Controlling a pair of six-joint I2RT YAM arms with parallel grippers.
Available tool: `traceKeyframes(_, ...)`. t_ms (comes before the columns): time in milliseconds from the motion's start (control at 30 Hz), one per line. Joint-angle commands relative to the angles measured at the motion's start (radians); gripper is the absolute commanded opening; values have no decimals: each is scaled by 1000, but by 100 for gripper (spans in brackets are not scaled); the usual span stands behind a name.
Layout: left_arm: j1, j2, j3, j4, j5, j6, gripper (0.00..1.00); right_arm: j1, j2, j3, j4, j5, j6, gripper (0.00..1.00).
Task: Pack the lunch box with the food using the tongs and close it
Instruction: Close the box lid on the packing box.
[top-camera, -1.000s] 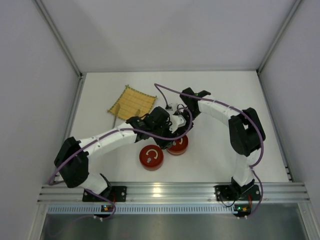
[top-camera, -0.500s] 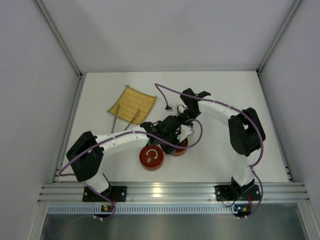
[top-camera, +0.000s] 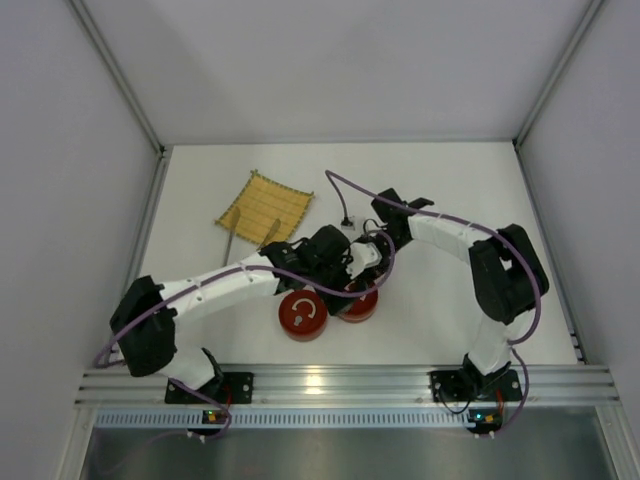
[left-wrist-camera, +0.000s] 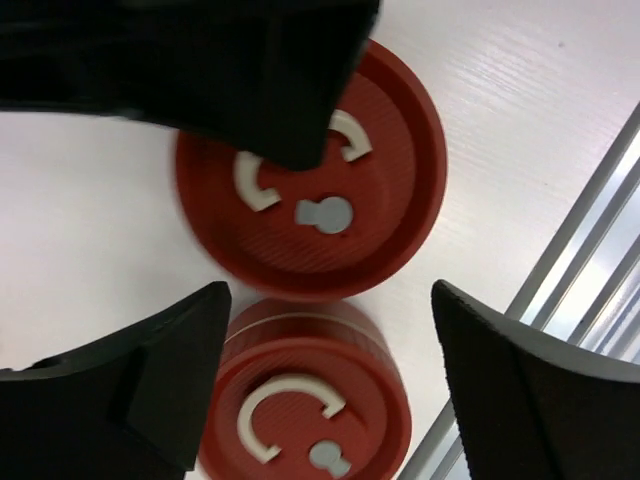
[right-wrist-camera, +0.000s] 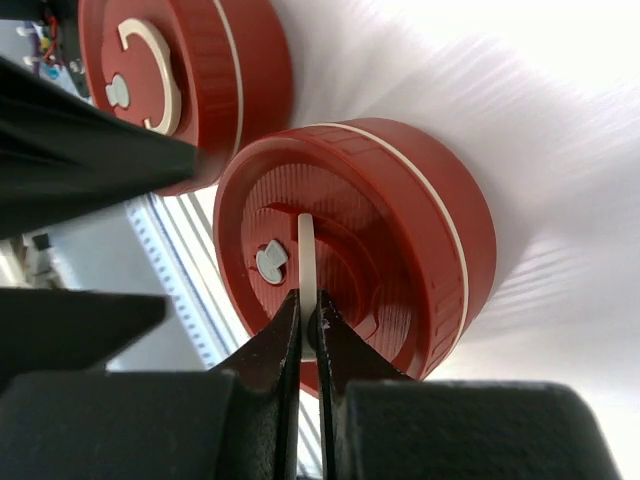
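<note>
The lunch box shows as two red round lidded tubs side by side near the front rail, one on the left (top-camera: 303, 314) and one on the right (top-camera: 357, 302). My right gripper (right-wrist-camera: 308, 300) is shut on the thin white handle (right-wrist-camera: 308, 250) of the right tub's lid (right-wrist-camera: 400, 230). My left gripper (left-wrist-camera: 330, 295) hangs open just above the other tub (left-wrist-camera: 300, 400), touching nothing. The silver tongs (top-camera: 232, 240) lie by the near edge of the yellow mat (top-camera: 264, 205). No food is in view.
Both wrists crowd together over the tubs, with a purple cable (top-camera: 340, 200) looping above them. The metal rail (top-camera: 340, 380) runs along the table's front edge, close to the tubs.
My left gripper has opened wide and still hangs over the tubs. The right arm has shifted slightly right, still pinching the lid handle.
</note>
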Motion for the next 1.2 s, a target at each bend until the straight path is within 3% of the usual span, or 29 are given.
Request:
traceKeyframes(0, 21, -171, 100, -23, -49, 19, 91, 13, -3, -87, 65, 115, 46, 0)
traceKeyframes(67, 53, -206, 170, -66, -44, 27, 97, 13, -25, -113, 84, 106, 83, 0)
traceKeyframes(200, 172, -231, 270, -146, 8, 15, 98, 13, -68, -197, 192, 99, 183, 0)
traceKeyframes(333, 437, -229, 288, -169, 165, -34, 98, 11, -91, -286, 326, 70, 246, 0)
traceKeyframes(433, 522, -231, 271, -166, 218, -54, 98, 11, -65, -281, 345, 26, 221, 0)
traceKeyframes(767, 604, -266, 216, -137, 266, -103, 98, 11, -120, -319, 329, 13, 195, 0)
traceKeyframes(900, 608, -268, 205, -132, 276, -108, 98, 11, -149, -317, 311, 12, 171, 18)
traceKeyframes(1167, 610, -282, 186, -120, 290, -108, 98, 13, -203, -308, 260, 41, 119, 26)
